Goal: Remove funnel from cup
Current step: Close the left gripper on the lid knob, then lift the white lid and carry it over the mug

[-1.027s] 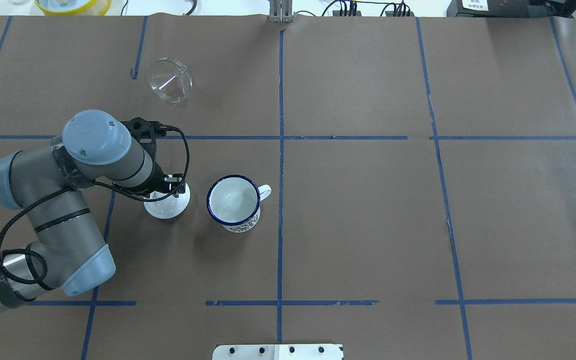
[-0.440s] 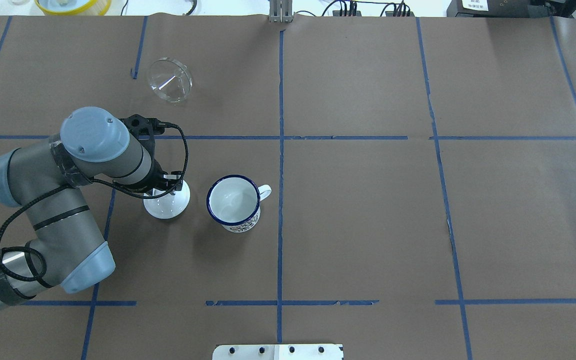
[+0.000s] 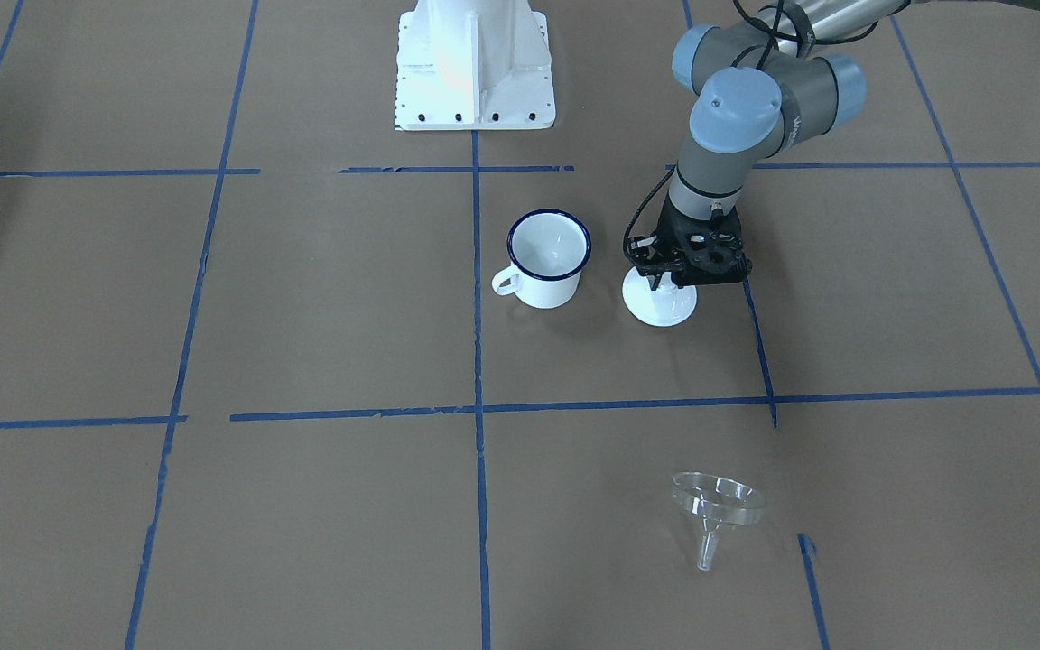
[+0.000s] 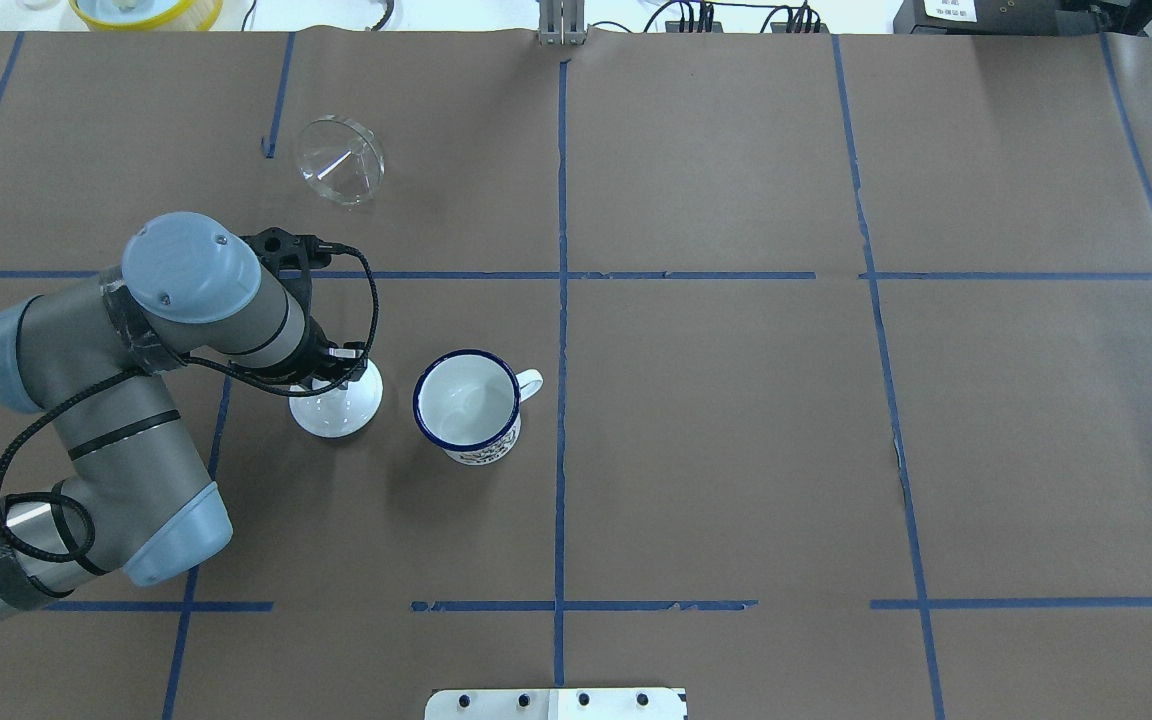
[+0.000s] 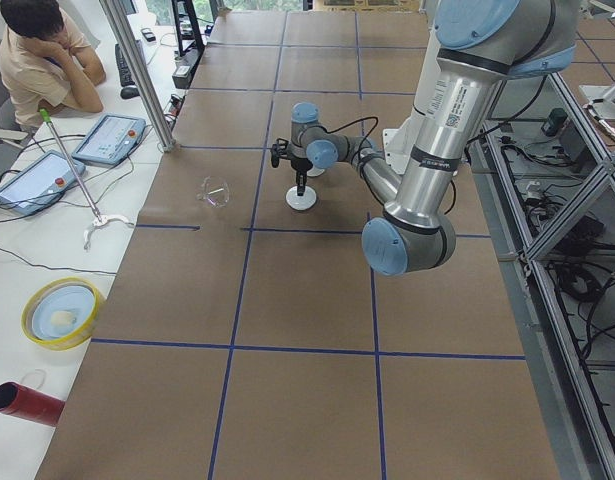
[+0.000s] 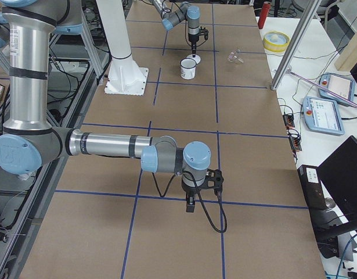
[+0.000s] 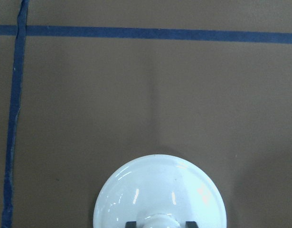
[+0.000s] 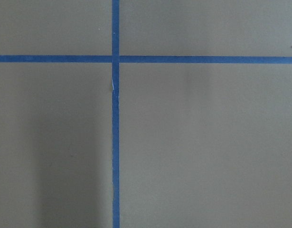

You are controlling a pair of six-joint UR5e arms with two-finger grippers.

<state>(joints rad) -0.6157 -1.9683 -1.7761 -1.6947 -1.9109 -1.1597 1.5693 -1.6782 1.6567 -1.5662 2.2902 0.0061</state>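
The clear funnel [image 3: 717,510] lies on its side on the table, far from the cup, and also shows in the overhead view [image 4: 340,160]. The white cup [image 3: 549,257] with a dark blue rim stands upright and empty [image 4: 466,405]. My left gripper [image 3: 670,285] is low over a white knobbed lid [image 3: 660,309] beside the cup. In the left wrist view its fingertips [image 7: 131,224] stand either side of the lid's knob with small gaps, and it is closing. My right gripper [image 6: 190,207] points down near the table, far from these things; I cannot tell its state.
The lid [image 4: 338,412] rests on the brown paper about a hand's width to the left of the cup. Blue tape lines cross the table [image 4: 736,450]. The robot's white base [image 3: 473,63] stands behind the cup. A person sits at the side desk [image 5: 42,60].
My left arm has shifted very slightly over the lid. The lid, the cup and the funnel have stayed in place.
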